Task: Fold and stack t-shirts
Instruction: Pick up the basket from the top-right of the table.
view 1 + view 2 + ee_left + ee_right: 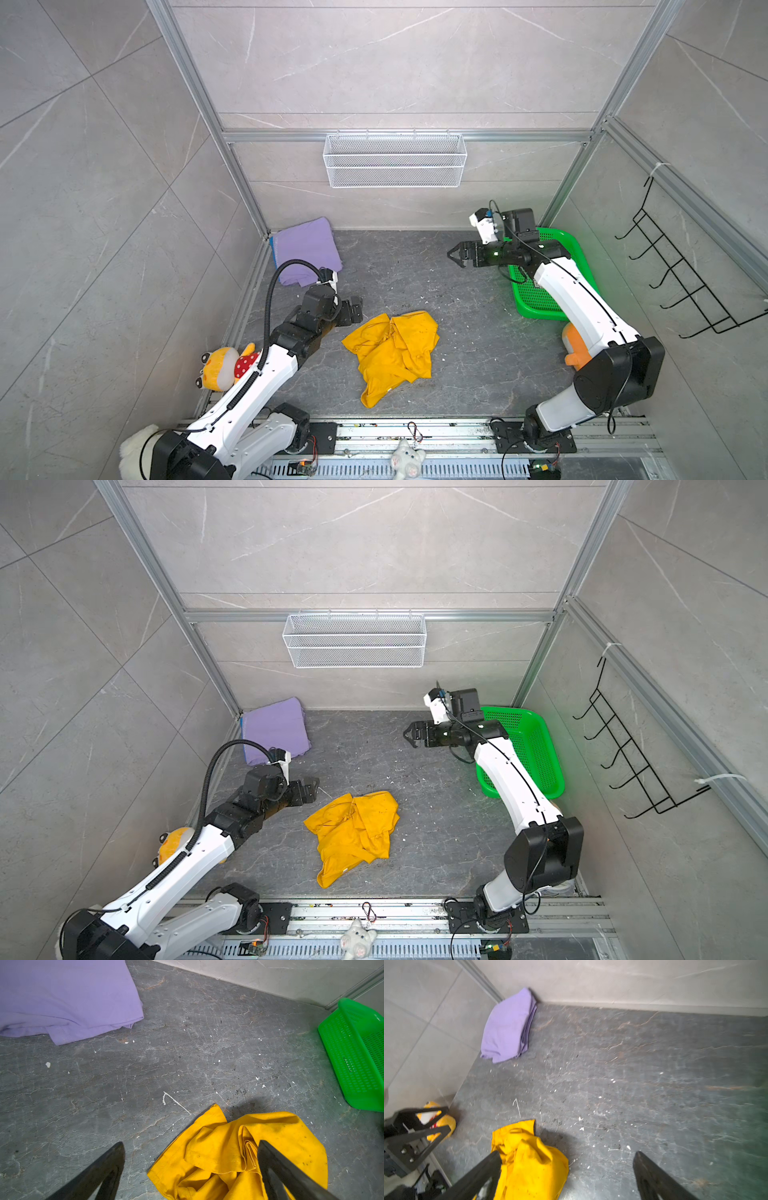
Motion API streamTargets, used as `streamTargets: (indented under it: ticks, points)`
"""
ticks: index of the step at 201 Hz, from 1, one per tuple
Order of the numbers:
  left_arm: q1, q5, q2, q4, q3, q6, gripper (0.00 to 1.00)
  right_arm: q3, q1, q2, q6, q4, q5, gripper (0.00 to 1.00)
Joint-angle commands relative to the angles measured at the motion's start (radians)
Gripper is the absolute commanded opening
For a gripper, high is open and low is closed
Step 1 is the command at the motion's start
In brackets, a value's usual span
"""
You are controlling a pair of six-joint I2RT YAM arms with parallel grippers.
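The mustard-yellow t-shirt lay crumpled in a heap near the middle of the desk, its folds bunched and one end trailing toward the near edge. No sleeve or hem could be picked out with certainty. The lavender t-shirt sat folded in the far corner on the left arm's side, with a sliver of a blue t-shirt showing at its edge. The stack therefore appeared started, with the yellow one left to fold. The left gripper hung just beside the heap's far corner, jaws spread wide and holding nothing. The right gripper was likewise wide open and empty, well apart from the shirt, up by the green basket.

The step in hand looked to be flattening the shirt before any fold. Doing it well would probably mean each gripper pinching a single layer at opposite outer edges, not the thick bunch in the middle. They would then lift and draw apart so the cloth spread flat. Soft cotton would likely re-wrinkle if dragged along the surface, and a grab through several layers risked lifting a knot.
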Motion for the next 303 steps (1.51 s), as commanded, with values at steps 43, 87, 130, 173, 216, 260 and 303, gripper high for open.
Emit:
streamTargets:
  ticks: [43, 87, 130, 173, 216, 260, 303]
  points:
    - [-0.004, 0.042, 0.016, 0.020, 0.049, 0.029, 1.00, -0.200, 0.158, -0.041, 0.091, -0.028, 0.378, 0.99]
    - [-0.004, 0.046, 0.019, 0.015, 0.064, 0.027, 1.00, -0.081, 0.073, 0.113, 0.063, -0.112, 0.772, 0.99]
    - [-0.004, 0.038, 0.009, 0.010, 0.072, 0.030, 1.00, 0.044, -0.061, 0.319, 0.039, -0.148, 0.877, 0.99]
    - [-0.003, 0.019, 0.003, -0.005, 0.082, 0.041, 1.00, 0.148, -0.137, 0.456, 0.007, -0.163, 0.909, 0.96]
    - [-0.004, 0.015, 0.018, -0.002, 0.090, 0.047, 1.00, 0.233, -0.180, 0.564, -0.031, -0.181, 0.875, 0.58]
    - [-0.003, 0.021, 0.044, 0.014, 0.098, 0.047, 1.00, 0.301, -0.176, 0.593, -0.042, -0.212, 0.876, 0.09]
    - [-0.004, 0.017, 0.054, 0.012, 0.107, 0.055, 1.00, 0.309, -0.110, 0.571, -0.104, -0.167, 0.951, 0.02]
